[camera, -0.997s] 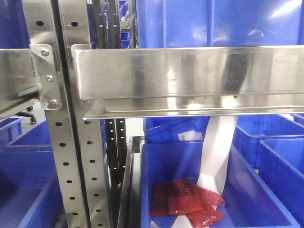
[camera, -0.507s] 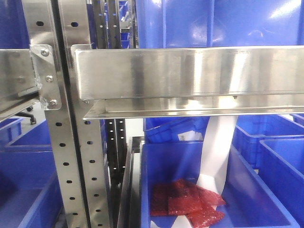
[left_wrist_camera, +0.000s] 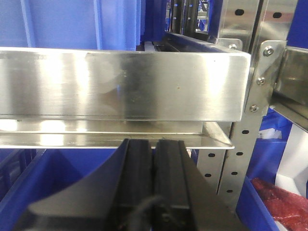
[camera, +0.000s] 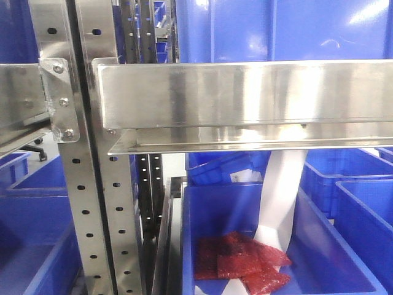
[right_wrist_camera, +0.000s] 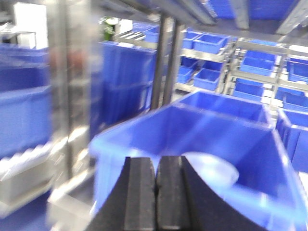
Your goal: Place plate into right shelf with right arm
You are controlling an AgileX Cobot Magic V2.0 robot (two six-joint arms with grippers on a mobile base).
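Observation:
In the blurred right wrist view the white plate (right_wrist_camera: 214,171) lies inside a blue bin (right_wrist_camera: 139,132), just beyond and to the right of my right gripper (right_wrist_camera: 157,161). That gripper is shut, its two black fingers pressed together with nothing between them. The right shelf shows as a broad shiny steel beam (camera: 245,92) on perforated uprights (camera: 83,203). My left gripper (left_wrist_camera: 154,144) is shut and empty, right below the front of a steel beam (left_wrist_camera: 120,84). The plate does not show in the front view.
Under the beam, a blue bin (camera: 209,209) holds red packets (camera: 242,261) and a white strip (camera: 279,196) hanging down into it. More blue bins (right_wrist_camera: 211,43) fill the racks behind and to the sides. A bolted bracket (camera: 60,101) joins the beam to the upright.
Dark reflections on the steel beam in the front view have faded. The shelf, bins and packets have not moved.

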